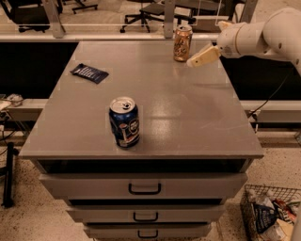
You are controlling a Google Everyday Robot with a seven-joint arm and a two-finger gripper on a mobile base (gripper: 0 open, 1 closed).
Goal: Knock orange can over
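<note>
The orange can stands upright near the far edge of the grey table top, right of the middle. It is shiny orange-gold with pale lettering and a silver top. My gripper comes in from the right on a white arm, and its cream tip is just to the right of the can's lower half, a small gap away. A dark blue can with a white and red logo stands upright toward the front left.
A dark blue flat packet lies at the table's back left. Drawers with handles are below the top. A wire basket with rubbish stands on the floor at the right. Office chairs are behind.
</note>
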